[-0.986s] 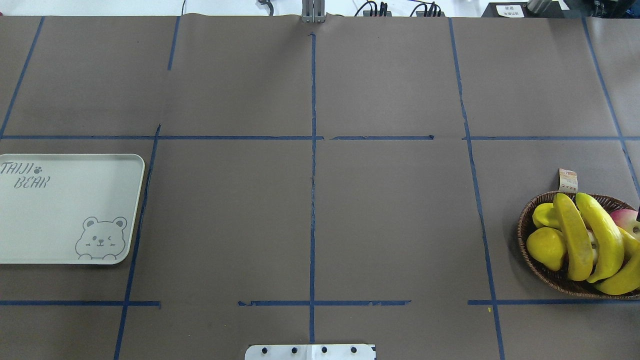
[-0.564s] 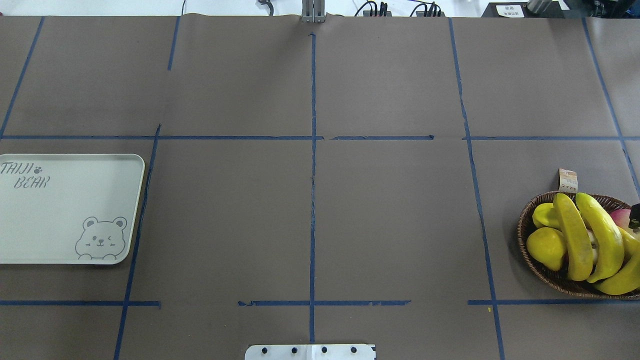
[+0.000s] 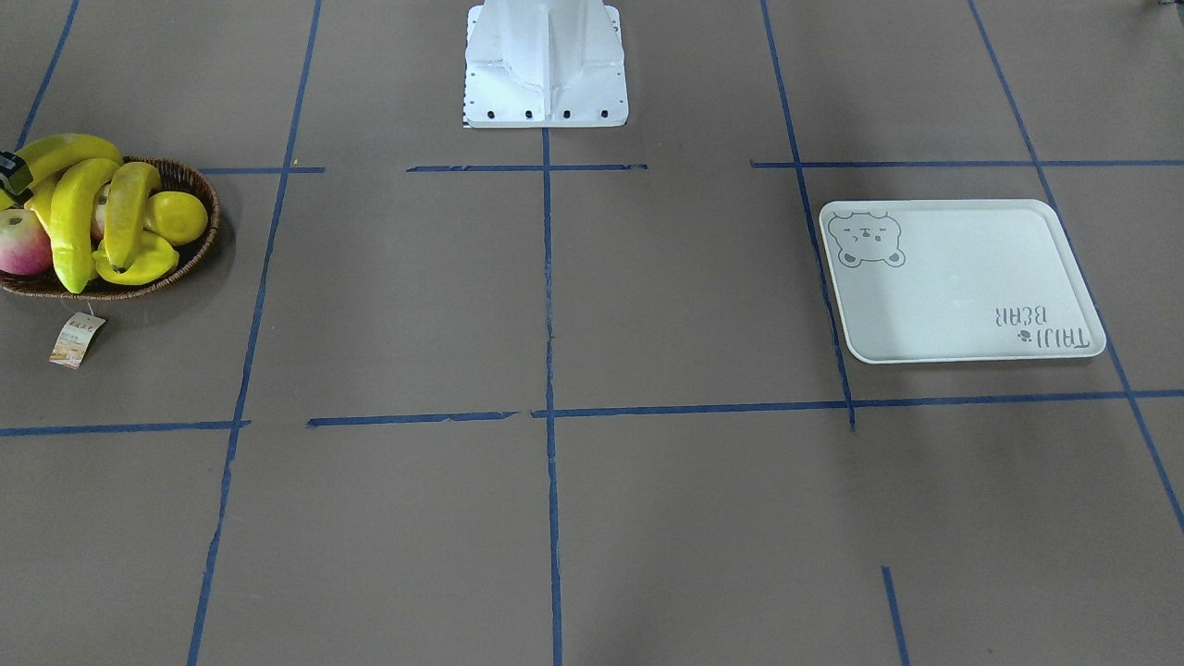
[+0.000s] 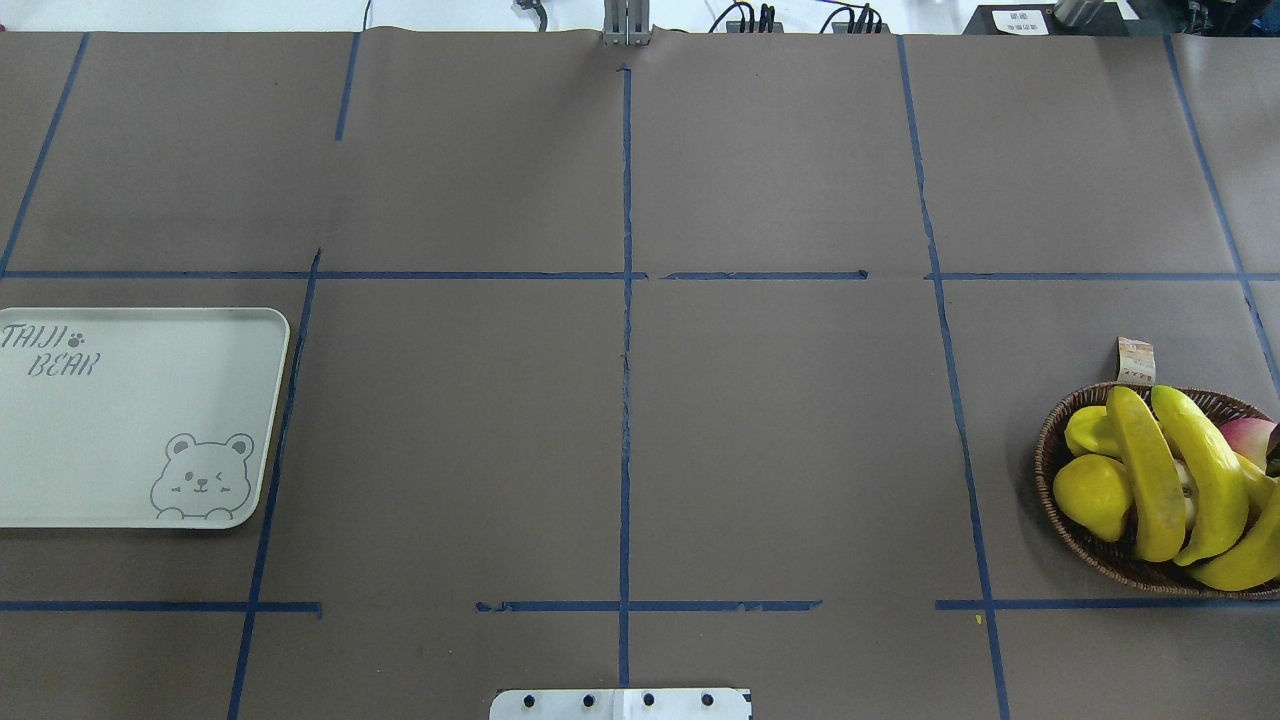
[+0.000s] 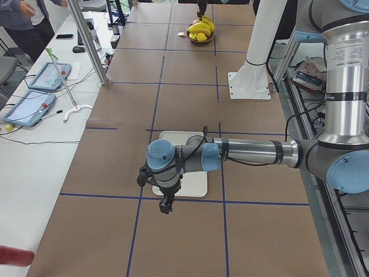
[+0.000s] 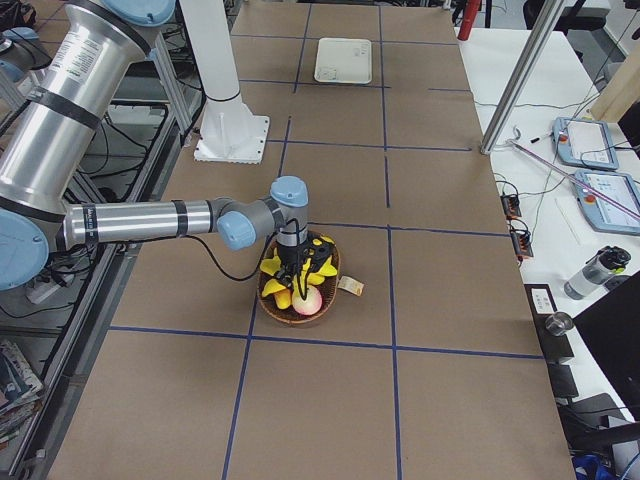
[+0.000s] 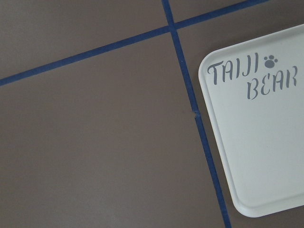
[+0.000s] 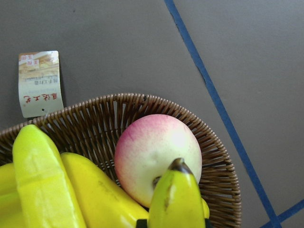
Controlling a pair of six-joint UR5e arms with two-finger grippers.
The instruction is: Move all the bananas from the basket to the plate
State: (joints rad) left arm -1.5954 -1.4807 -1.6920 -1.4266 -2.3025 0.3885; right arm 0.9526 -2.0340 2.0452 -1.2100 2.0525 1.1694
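Several yellow bananas (image 4: 1145, 475) lie in a wicker basket (image 4: 1045, 460) at the table's right edge; they also show in the front view (image 3: 74, 217). My right gripper (image 6: 297, 268) hangs low over the basket. In the right wrist view a banana tip (image 8: 178, 199) stands between the finger edges at the bottom, and I cannot tell whether they grip it. The plate (image 4: 130, 415) with the bear print lies bare at the far left. My left gripper (image 5: 166, 206) hovers beside the plate (image 5: 196, 184); I cannot tell if it is open or shut.
The basket also holds a pink peach (image 8: 156, 152), a round lemon (image 4: 1092, 495) and a starfruit (image 4: 1090, 430). A paper tag (image 4: 1135, 360) lies beyond the basket. The white robot base (image 3: 546, 65) stands at the table's near middle edge.
A dark part of the right gripper at the overhead view's right edge came further in over the basket, then shifted slightly lower. The bananas and plate have not moved.
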